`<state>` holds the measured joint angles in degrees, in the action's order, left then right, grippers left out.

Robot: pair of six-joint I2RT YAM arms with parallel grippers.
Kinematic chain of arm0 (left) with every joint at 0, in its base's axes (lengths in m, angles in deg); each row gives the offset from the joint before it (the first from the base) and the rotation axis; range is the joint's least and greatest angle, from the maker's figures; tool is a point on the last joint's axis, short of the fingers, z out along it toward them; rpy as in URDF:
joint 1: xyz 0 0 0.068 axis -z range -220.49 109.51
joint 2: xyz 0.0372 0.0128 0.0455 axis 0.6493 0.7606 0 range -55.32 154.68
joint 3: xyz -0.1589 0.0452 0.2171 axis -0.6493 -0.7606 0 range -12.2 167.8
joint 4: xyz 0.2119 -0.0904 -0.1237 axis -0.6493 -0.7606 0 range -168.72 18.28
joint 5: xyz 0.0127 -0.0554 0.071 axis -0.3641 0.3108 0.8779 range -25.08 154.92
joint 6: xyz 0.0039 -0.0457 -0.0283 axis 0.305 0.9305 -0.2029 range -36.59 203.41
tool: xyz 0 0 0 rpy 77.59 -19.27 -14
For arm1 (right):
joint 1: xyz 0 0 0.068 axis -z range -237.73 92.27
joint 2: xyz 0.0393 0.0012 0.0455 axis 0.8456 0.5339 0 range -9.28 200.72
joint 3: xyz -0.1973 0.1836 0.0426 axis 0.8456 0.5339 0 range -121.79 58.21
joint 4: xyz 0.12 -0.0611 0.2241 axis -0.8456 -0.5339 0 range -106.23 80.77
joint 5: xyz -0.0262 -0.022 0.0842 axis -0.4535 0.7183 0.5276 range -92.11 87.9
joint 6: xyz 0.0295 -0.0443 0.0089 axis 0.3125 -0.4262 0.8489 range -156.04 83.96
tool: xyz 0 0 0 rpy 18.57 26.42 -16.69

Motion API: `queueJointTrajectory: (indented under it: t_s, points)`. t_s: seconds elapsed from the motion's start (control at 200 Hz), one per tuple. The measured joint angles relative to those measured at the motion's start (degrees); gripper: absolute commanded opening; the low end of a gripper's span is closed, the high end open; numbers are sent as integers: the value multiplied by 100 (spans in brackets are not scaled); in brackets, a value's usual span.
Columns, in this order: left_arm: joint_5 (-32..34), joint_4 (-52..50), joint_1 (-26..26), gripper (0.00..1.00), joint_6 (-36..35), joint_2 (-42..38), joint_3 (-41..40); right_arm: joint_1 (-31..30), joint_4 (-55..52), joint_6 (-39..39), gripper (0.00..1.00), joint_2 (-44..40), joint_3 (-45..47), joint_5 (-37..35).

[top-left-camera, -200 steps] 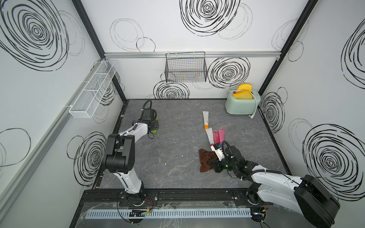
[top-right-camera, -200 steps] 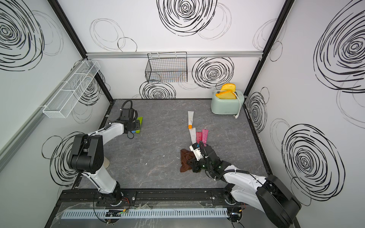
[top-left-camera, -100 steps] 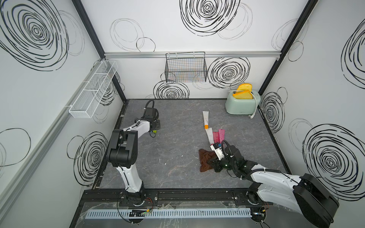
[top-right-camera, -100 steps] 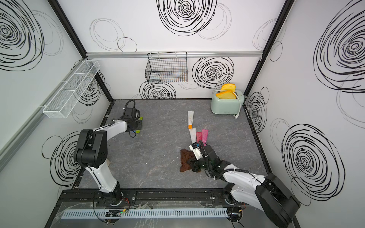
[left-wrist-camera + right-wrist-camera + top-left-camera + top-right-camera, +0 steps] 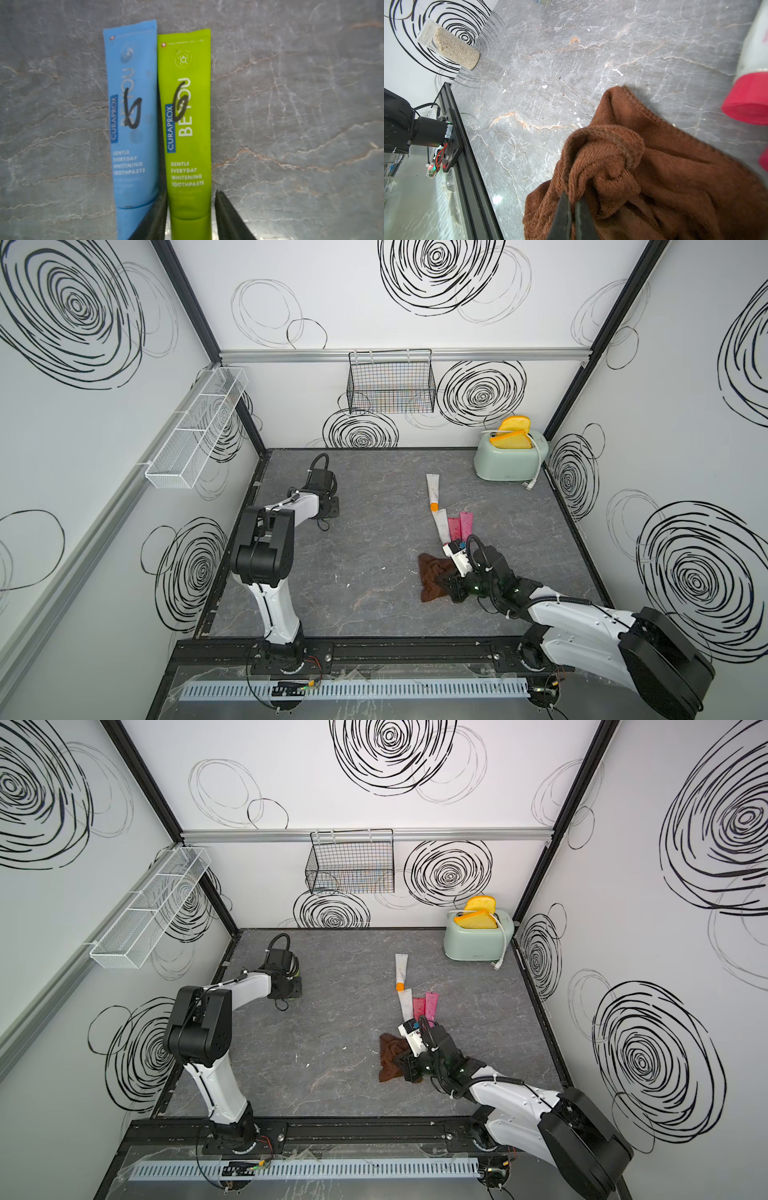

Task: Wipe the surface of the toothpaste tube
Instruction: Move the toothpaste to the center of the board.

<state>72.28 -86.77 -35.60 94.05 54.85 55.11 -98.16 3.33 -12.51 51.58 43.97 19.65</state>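
My left gripper (image 5: 190, 193) is half open, one finger on each side of the green toothpaste tube (image 5: 187, 124). The tube lies flat, its long axis straight ahead of the fingers, crimped end farthest away. My right gripper (image 5: 572, 197) is closed on the brown cloth (image 5: 654, 176).

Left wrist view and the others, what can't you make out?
Green tube and blue tube: cap ends cut off by the left wrist picture's edge; in both top views the left arm covers nearly all of them.
Pink-capped tube: blurred, cut off at the right wrist picture's edge.
Brown cloth: cut off there too.
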Motion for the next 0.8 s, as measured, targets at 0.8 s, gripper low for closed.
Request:
queueJointTrajectory:
  t_s: [0.8]
  points:
    - [-13,9,498,10,-35,-192,-308,203,-46,24,0,-769,2,15]
